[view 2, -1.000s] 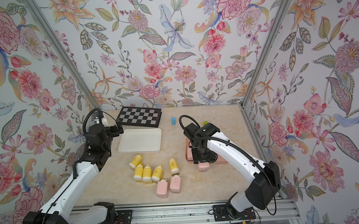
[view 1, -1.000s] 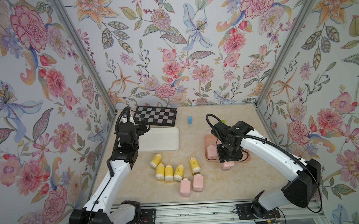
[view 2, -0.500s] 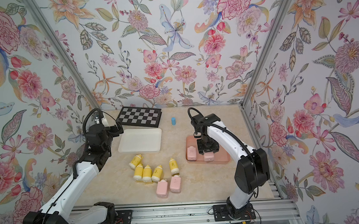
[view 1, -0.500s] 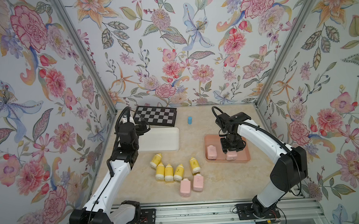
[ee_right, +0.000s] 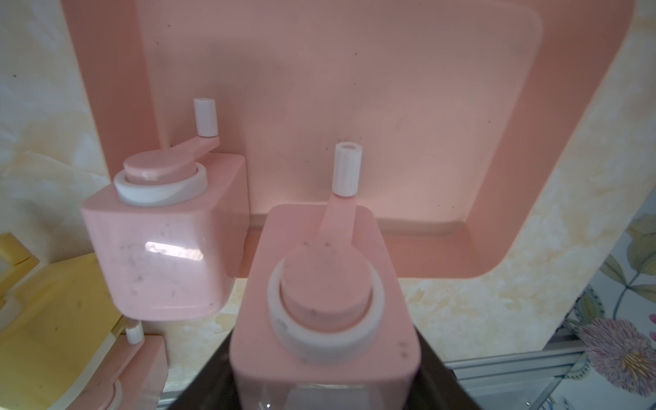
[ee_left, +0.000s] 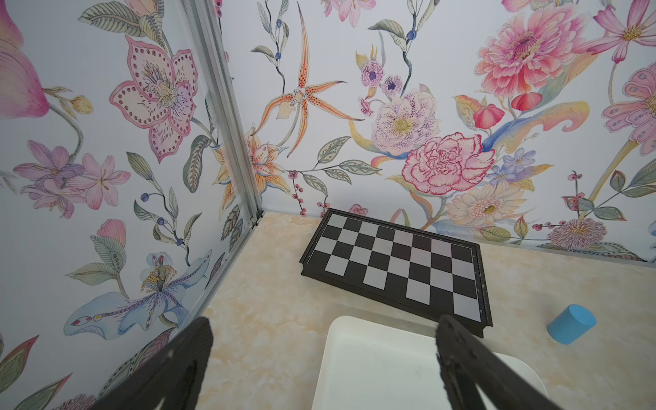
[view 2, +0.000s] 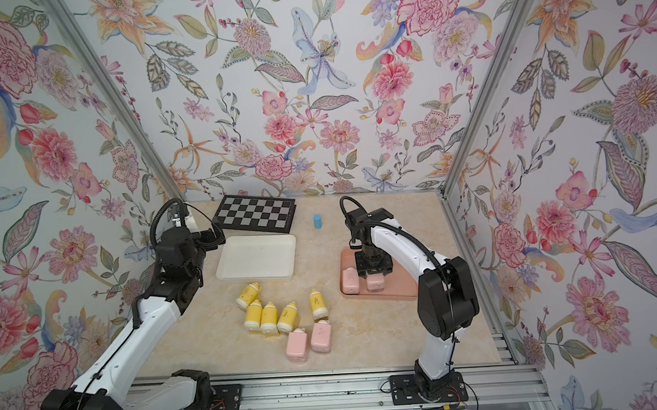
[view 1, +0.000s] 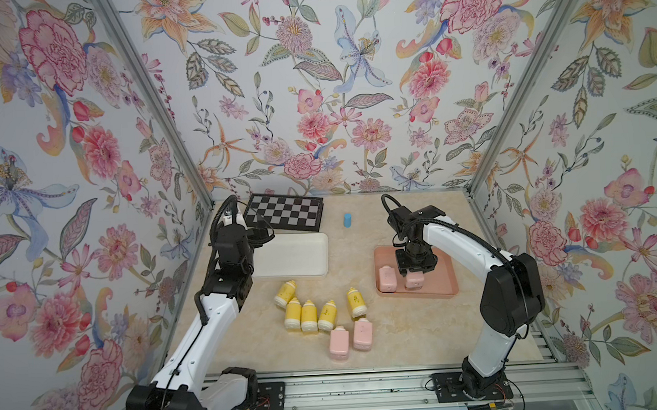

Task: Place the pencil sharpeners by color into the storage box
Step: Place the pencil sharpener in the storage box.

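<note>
Floral walls box in my marbled table (view 1: 403, 337). At the back I see a chessboard (view 1: 284, 217), a blue cylinder (view 1: 347, 220) and a white tray (view 1: 294, 254), over whose corner my left tool (ee_left: 323, 323) gapes wide. My right tool (view 1: 413, 275) is clamped on a pink sharpener (ee_right: 319, 294), squarish with a white-knobbed crank, over the pink tray (view 1: 443, 281) beside a second one (view 1: 387, 279). Two loose pink ones (view 1: 339, 343) and five yellow sharpeners (view 1: 309, 315) lie mid-table; their prints are too small to read.

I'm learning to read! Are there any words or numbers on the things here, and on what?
None can be read.
The yellow sharpeners: tiny dark marks on some, too small to read.
The pink sharpener in the right tool: no writing.
The chessboard: squares only.
</note>
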